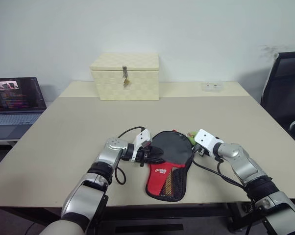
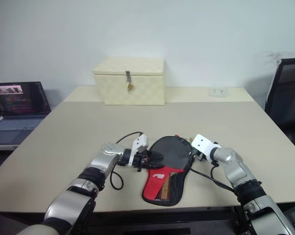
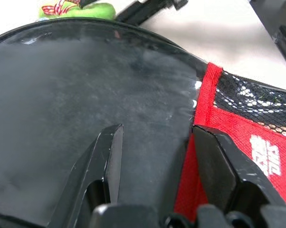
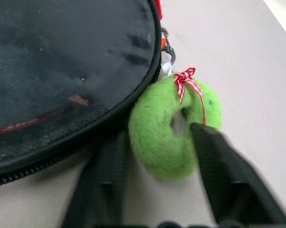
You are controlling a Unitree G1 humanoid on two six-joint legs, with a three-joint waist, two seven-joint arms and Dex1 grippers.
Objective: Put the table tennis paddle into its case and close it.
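The case lies flat near the table's front edge, with its red logo panel and mesh pocket towards me. A round glossy black face fills its zipped rim; I cannot tell if this is the table tennis paddle or the case's cover, but a tan handle shows through the mesh. My left gripper reaches in from the case's left side. Its fingers stand apart over the black face and the edge of the red panel, gripping nothing. My right gripper is at the case's far right rim, with a finger against each side of a green fluffy ring hanging from the zipper.
A cream woven box with a metal latch stands at the back of the table. An open laptop sits on a lower surface to the left. A black chair is at the right, and a small clear object lies at the back right.
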